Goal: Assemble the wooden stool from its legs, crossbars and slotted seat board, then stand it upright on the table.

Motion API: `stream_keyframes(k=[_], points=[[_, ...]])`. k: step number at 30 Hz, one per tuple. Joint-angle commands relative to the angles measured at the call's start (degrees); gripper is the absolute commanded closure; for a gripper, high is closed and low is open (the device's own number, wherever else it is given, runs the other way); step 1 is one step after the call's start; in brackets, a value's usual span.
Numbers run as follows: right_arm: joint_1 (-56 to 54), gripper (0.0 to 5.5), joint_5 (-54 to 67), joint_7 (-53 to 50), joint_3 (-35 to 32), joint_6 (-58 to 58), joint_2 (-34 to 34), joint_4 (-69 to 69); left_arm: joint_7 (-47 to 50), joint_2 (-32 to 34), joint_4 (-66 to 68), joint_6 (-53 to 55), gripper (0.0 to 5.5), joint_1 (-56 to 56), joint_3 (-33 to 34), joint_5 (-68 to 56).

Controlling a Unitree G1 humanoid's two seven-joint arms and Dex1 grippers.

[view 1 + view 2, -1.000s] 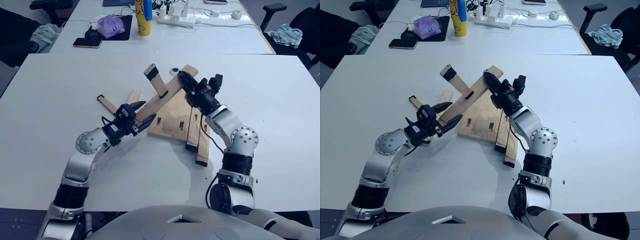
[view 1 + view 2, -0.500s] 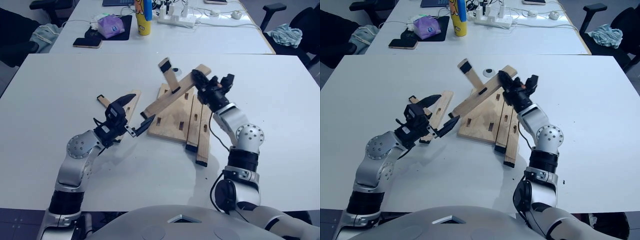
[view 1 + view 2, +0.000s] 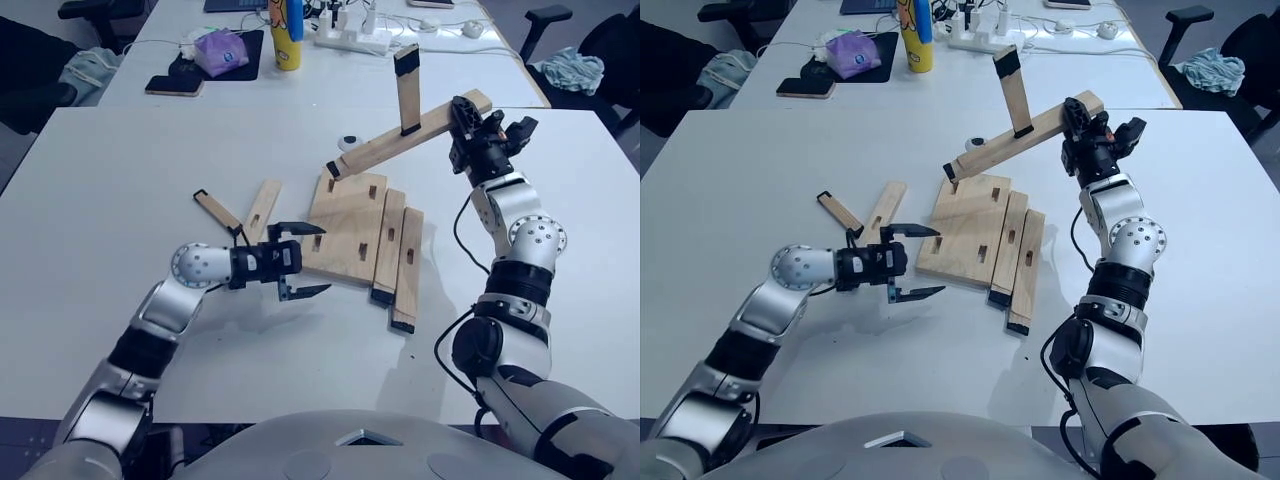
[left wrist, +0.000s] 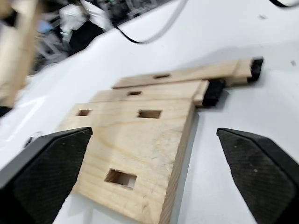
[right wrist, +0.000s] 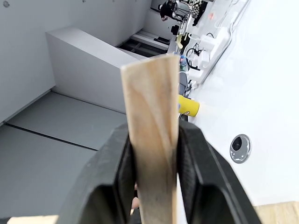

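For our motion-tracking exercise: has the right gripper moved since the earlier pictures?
Yes. The right gripper, shut on the crossed wooden piece, has swung up and to the robot's right: from over the seat board to beyond its far corner.

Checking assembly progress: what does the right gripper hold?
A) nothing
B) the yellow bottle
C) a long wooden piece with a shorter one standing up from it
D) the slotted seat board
C: the right gripper is shut on one end of the long wooden piece, held in the air, with the shorter piece standing up from it.
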Motion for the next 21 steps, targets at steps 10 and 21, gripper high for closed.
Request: stream_keyframes(k=[10,21], points=[[-3.2,4.43,-1.4,1.4,0.7,1.4,2.0,1.2,-7.1,-7.0,22.1,-5.0,0.56,-13.3,-5.8,4.3],[-2.3,4.43,-3.0,1.0,1.6,1.9,3.4,-1.3,-4.7,-8.0,30.6,6.2,0.56,-17.0,-4.8,7.6]])
